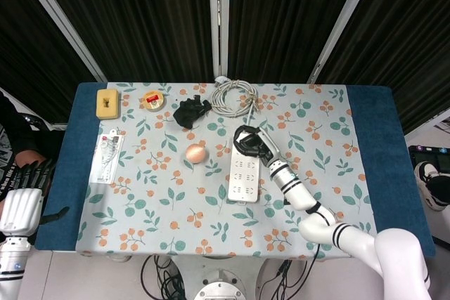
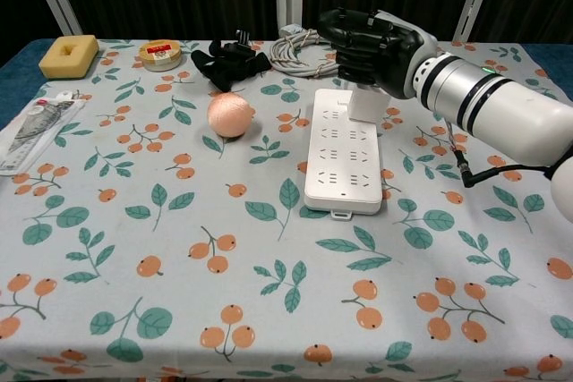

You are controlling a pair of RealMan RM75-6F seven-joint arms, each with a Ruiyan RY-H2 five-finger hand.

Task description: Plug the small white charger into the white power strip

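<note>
Near edge: left robot hand (image 1: 21, 205) off the tabletop (image 2: 134, 310) at its left side, fingers straight, holding nothing. Mid tabletop: white power strip (image 2: 343, 154) flat on the floral cloth, pink ball (image 2: 230, 114) to its left. Small white charger (image 2: 363, 105) stands on the strip's far end; right robot hand (image 2: 372, 42) directly over it, fingers curled at its top — can't tell if actually gripping. Far side: coiled cable (image 2: 309, 51), black clips (image 2: 231, 62), tape roll (image 2: 161, 54), yellow sponge (image 2: 69, 55). Packet (image 1: 106, 155) at left has print, too small to read. No legible labels.
</note>
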